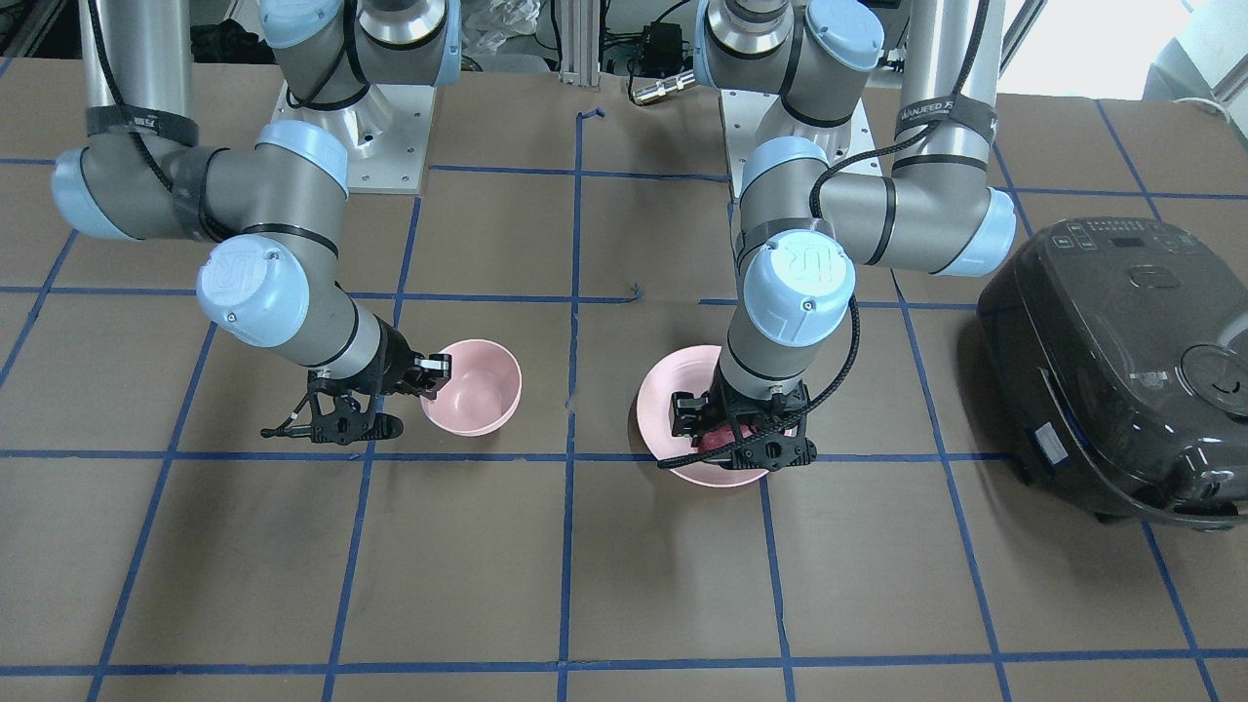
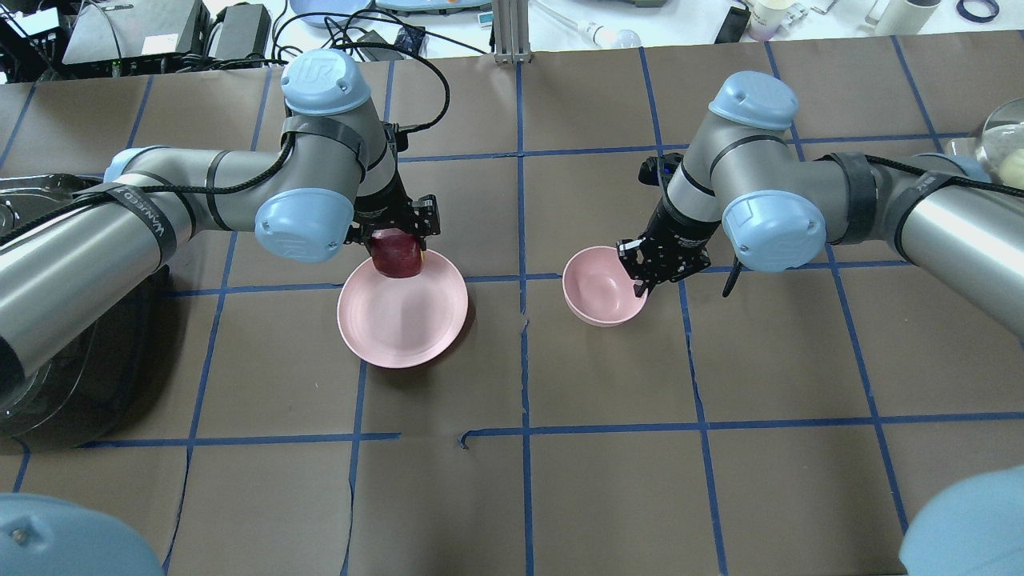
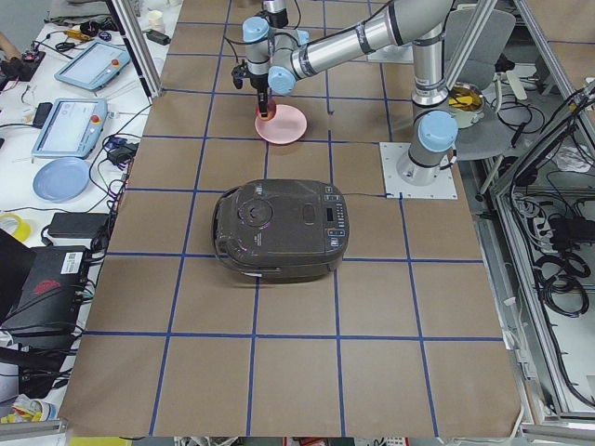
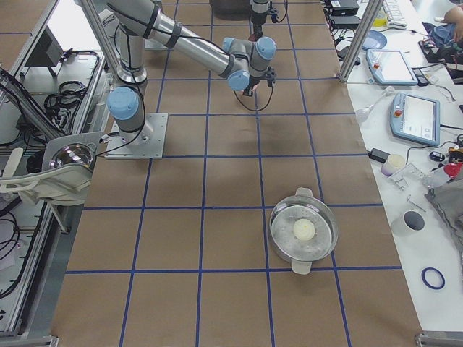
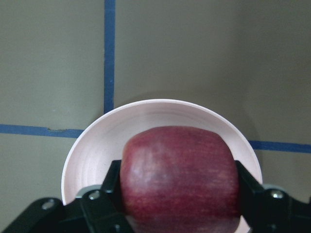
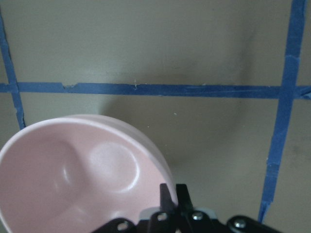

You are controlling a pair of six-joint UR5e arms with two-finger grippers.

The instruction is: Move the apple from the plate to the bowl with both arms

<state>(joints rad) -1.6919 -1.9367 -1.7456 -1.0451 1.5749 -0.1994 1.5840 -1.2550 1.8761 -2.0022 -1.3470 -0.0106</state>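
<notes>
Red apple (image 5: 180, 174) gripped by left hand (image 2: 397, 240) at plate (image 2: 404, 320) edge, right hand (image 2: 642, 286) pinching bowl (image 2: 596, 284) rim (dishes apart)

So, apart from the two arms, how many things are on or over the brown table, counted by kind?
Pink dishes: 2 (plate, bowl)
Fruit: 1 (apple)
Cookers: 1 (rice cooker)
Pots: 1 (lidded steel pot)
Total: 5

Brown table (image 2: 608, 480) w/ blue tape grid (image 1: 195, 454), plate (image 2: 404, 320), bowl (image 2: 600, 292), rice cooker (image 1: 1121, 361), lidded pot (image 4: 304, 231)
</notes>
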